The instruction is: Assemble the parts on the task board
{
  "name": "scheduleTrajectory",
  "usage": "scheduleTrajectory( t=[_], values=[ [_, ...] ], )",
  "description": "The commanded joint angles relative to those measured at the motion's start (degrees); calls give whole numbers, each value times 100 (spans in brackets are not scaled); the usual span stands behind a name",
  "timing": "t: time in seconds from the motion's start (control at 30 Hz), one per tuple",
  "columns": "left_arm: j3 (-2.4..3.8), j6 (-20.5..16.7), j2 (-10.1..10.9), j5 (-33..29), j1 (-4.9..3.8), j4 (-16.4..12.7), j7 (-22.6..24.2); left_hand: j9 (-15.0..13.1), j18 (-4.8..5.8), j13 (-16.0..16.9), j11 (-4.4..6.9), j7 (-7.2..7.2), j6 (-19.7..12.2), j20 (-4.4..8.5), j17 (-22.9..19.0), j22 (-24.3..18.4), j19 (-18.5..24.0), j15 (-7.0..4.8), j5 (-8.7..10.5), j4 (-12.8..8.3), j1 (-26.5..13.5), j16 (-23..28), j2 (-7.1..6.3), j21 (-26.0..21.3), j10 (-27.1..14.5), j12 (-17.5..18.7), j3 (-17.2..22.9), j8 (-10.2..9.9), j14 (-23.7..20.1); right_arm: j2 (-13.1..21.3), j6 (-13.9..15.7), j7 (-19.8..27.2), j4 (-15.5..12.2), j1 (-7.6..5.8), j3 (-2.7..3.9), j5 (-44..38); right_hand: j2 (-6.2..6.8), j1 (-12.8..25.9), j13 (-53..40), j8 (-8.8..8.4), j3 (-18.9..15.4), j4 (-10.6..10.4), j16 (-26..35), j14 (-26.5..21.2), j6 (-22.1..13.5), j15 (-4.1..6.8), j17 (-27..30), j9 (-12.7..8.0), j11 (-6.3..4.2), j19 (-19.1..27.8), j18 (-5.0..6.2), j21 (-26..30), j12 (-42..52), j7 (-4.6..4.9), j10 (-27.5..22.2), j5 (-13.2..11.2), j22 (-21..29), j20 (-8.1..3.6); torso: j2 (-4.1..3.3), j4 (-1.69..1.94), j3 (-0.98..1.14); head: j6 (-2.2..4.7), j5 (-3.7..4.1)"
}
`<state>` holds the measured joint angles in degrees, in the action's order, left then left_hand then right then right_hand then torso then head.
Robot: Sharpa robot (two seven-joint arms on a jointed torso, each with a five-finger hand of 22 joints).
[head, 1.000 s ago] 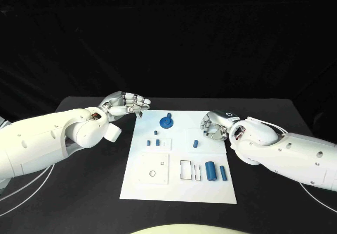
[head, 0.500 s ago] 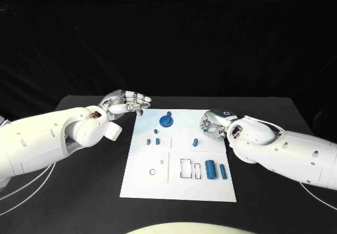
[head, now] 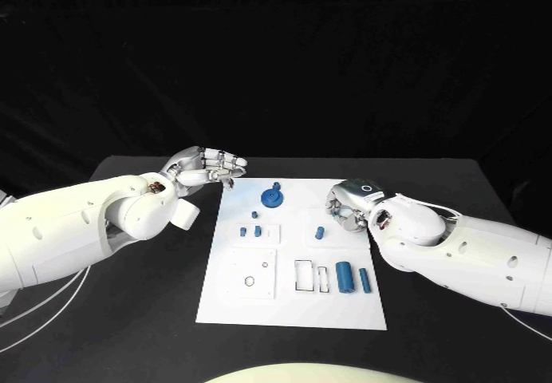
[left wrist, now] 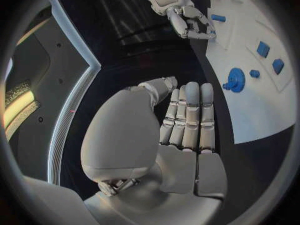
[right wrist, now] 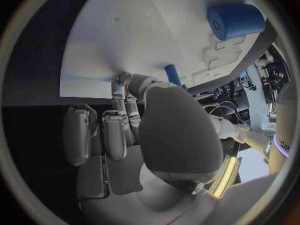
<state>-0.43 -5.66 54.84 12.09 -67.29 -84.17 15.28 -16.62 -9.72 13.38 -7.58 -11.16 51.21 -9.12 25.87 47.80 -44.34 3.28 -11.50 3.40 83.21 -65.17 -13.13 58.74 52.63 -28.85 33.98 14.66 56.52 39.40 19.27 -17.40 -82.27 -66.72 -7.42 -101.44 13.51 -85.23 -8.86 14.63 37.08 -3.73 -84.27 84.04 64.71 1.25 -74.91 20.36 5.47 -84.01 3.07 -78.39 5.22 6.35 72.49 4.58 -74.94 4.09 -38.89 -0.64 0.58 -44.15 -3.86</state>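
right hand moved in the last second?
Barely. The right hand has only turned slightly in place over the task board's right edge, beside the small blue part there.

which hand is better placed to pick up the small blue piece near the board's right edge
Likely the right hand: it sits at the task board's right edge, just beside that small blue piece. The left hand hovers off the far left corner.
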Motion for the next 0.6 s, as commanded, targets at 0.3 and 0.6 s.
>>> scheduleTrajectory(
  t=[0.3, 0.6],
  values=[
    [5, -3, 5, -31, -7, -25, 44, 9, -82, 7, 4, -11, -50, -8, -9, -6, -47, 15, -29, -25, -31, 8, 36, -28, -46, -32, -20, -2, -32, 139, 432, -181, -200, 32, -19, -284, 16, 135, -132, 22, 219, 293, 26, 357, 72, 67, -378, 19, -311, -261, -91, -91, 3, -9, 399, 5, -1094, -36, 2, -4, -7, 11, -7],
    [5, -8, 3, -32, -7, -9, 50, 11, -82, 7, 2, -14, -57, -9, -11, -7, -49, 16, -29, -25, -33, 9, 37, -29, -48, -36, -21, -5, -32, 405, 656, -102, -614, -92, 45, -74, 17, 156, -135, 22, 226, 305, 33, 354, 79, 68, -365, 22, -313, -261, -91, -89, 1, -10, 405, 4, -1094, -36, -2, -7, -2, 19, -24]
  ],
)
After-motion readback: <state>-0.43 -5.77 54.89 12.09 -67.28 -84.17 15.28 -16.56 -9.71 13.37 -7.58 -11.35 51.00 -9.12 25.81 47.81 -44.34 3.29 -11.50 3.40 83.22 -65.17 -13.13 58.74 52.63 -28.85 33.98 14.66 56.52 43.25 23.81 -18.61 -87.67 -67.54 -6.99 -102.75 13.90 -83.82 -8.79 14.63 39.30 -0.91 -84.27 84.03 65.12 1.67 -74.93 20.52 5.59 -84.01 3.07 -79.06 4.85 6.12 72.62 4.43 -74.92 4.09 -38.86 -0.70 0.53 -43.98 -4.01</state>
